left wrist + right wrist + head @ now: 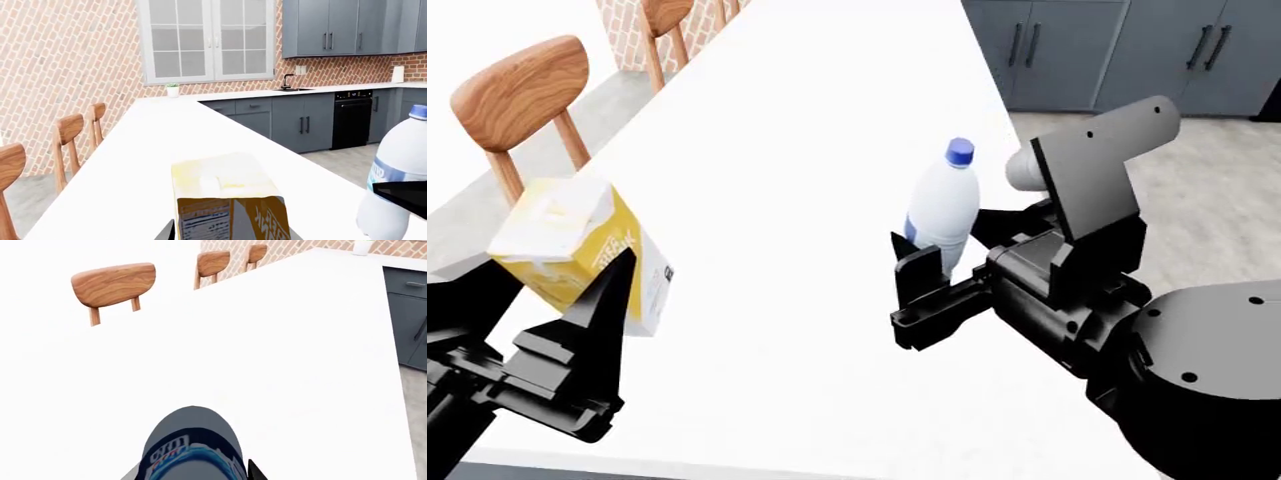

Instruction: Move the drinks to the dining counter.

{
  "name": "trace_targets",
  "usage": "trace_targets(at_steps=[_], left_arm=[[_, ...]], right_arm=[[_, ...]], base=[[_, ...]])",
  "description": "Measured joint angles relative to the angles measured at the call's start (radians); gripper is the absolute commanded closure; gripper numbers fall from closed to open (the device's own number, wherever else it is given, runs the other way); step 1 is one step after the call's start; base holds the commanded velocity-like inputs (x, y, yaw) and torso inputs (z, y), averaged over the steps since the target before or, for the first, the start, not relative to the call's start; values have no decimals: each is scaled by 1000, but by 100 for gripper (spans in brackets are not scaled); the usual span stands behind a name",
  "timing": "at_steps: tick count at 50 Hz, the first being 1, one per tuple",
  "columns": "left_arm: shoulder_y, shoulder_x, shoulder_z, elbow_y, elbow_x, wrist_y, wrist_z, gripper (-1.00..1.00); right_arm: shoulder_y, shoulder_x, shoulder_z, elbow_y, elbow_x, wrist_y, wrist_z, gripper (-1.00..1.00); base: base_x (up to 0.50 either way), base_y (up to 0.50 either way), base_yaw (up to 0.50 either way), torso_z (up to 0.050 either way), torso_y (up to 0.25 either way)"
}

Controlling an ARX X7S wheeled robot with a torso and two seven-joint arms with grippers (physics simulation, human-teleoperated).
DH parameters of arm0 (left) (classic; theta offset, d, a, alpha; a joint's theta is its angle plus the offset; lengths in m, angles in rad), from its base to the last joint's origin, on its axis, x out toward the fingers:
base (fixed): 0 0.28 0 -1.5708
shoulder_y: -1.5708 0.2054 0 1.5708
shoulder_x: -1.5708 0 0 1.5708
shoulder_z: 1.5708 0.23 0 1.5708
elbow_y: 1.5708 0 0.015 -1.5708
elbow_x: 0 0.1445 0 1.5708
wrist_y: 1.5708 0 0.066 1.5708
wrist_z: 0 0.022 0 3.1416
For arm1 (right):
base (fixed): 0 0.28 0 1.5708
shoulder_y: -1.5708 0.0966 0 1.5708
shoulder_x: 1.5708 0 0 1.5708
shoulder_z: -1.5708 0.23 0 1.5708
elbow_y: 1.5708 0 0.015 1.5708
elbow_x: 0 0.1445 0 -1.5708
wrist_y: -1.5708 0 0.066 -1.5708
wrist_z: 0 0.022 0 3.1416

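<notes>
Two drinks are up over the long white tabletop [827,120], one in each of my pincers. Furthest left in the head view I see a wooden round-backed chair [521,90] at the tabletop's edge, with more chair backs in a row behind it. Next comes my left pincer [541,330], clenched around the yellow juice carton [567,245]: one dark finger [607,300] lies against the carton's printed side, the other is behind it on the far side. The carton is tilted, its white top leaning toward the chairs, and I cannot tell whether its base touches the tabletop. My left wrist camera shows the carton [230,200] close up, with a brick wall, a white window and grey cabinets beyond. Further right, the clear water bottle [944,205] with its blue cap is tilted, grasped low down by my right pincer [941,275], fingers on either side of the blue label. From the right wrist camera the bottle [190,445] fills the near edge, over bare white tabletop [280,340]
</notes>
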Motion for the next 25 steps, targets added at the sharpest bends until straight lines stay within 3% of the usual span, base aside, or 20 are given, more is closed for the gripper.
trace_targets(at_steps=[6, 7, 25], left_arm=[[2, -1, 0, 0, 0, 3, 0, 100], [3, -1, 0, 0, 0, 3, 0, 100], [8, -4, 1, 0, 0, 10, 1, 100]], right_arm=[[-3, 3, -2, -3, -1, 1, -4, 100], [-2, 3, -2, -4, 0, 1, -5, -100], [18, 9, 1, -10, -9, 13, 5, -100]], base=[[0, 0, 0, 2, 0], [0, 0, 0, 0, 0], [0, 0, 0, 0, 1]])
